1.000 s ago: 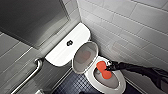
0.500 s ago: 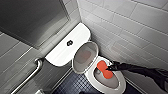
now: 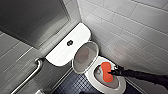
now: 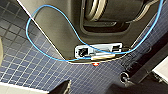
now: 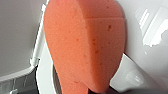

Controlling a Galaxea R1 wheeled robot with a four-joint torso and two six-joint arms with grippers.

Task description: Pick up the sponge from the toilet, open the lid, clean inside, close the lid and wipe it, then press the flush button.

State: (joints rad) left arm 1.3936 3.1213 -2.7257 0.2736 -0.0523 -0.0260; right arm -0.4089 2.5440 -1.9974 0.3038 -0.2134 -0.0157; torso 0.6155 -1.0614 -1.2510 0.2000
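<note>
The white toilet (image 3: 100, 87) stands in the corner with its lid (image 3: 84, 57) raised and leaning back toward the cistern. The dark round flush button (image 3: 69, 42) sits in the middle of the cistern top. My right arm comes in from the right, and my right gripper (image 3: 113, 73) is shut on the orange-red sponge (image 3: 106, 72). The sponge is over the bowl opening, overlapping the seat rim. In the right wrist view the sponge (image 5: 85, 47) looms large against white ceramic. My left gripper (image 4: 91, 86) hangs open over dark blue floor tiles with nothing in it.
A white tiled wall (image 3: 130, 30) runs close along the toilet's right side. A metal grab bar (image 3: 32, 75) is fixed to the grey wall at the left. Dark blue tiled floor (image 3: 72, 86) lies in front of the bowl. A blue cable (image 4: 37, 25) loops by my base.
The sponge has shifted slightly over the bowl with the right gripper. The lid and the toilet are as before.
</note>
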